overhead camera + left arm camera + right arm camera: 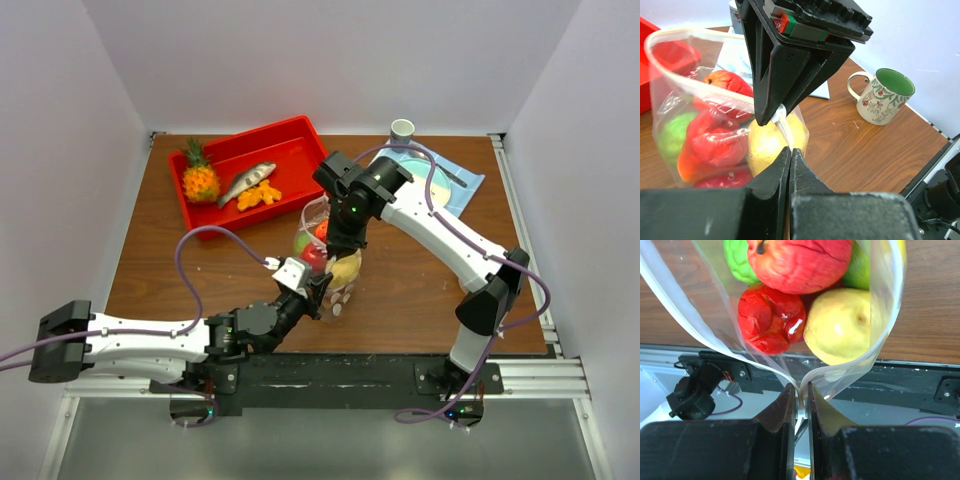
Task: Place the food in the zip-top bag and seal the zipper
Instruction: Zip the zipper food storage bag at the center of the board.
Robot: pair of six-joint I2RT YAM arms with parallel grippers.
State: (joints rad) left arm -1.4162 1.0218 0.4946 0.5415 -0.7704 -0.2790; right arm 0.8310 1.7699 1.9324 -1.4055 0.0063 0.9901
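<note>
The clear zip-top bag (pixel 330 262) is held up off the table at its open top edge, between both grippers. It holds the food: a red apple (pixel 800 260), a crumpled red fruit (pixel 771 320), a yellow fruit (pixel 845 325) and a green one (pixel 740 260). My right gripper (pixel 801 387) is shut on the zipper (pixel 730 357) at one end of the open mouth. My left gripper (pixel 790 150) is shut on the bag's edge just below the right gripper's fingers (pixel 775 100). In the top view the left gripper (pixel 318 288) is near the bag's lower end and the right gripper (pixel 343 240) is above it.
A red tray (pixel 290 140) at the back left holds a pineapple (pixel 200 178), a fish (pixel 247 182) and orange pieces. A cream plate (pixel 440 180) on a blue cloth lies at the back right, with a mug (pixel 402 130) behind it, which also shows in the left wrist view (pixel 882 95).
</note>
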